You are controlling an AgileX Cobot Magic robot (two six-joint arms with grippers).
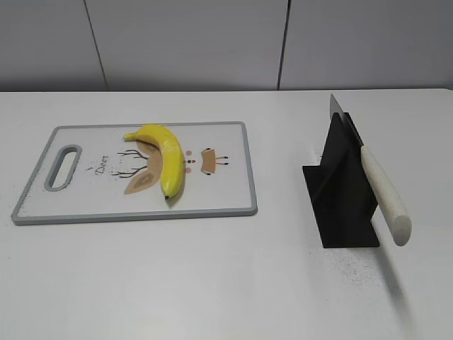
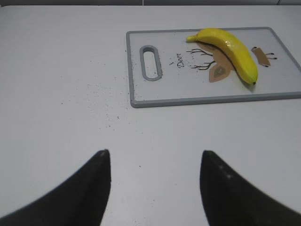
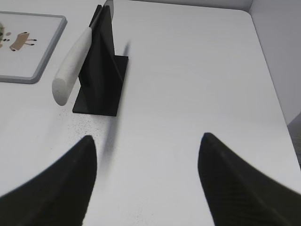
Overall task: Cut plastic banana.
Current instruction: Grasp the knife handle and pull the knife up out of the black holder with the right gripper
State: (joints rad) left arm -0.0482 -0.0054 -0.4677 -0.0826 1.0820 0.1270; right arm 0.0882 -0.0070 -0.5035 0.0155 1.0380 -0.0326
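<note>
A yellow plastic banana [image 1: 165,156] lies whole on a white cutting board [image 1: 219,195] with a grey rim; both also show in the left wrist view, the banana [image 2: 233,52] on the board [image 2: 188,92]. A knife with a white handle [image 1: 386,195] rests slanted in a black stand [image 1: 340,195], also in the right wrist view, handle [image 3: 73,66] and stand [image 3: 101,70]. My left gripper [image 2: 154,153] is open and empty over bare table, short of the board. My right gripper [image 3: 146,137] is open and empty, short of the stand. Neither gripper shows in the exterior view.
The board has a handle slot [image 1: 62,167] at its left end and a deer print. The white table [image 1: 212,283] ends at a grey wall behind. Dark specks lie on the table near the stand and left of the board.
</note>
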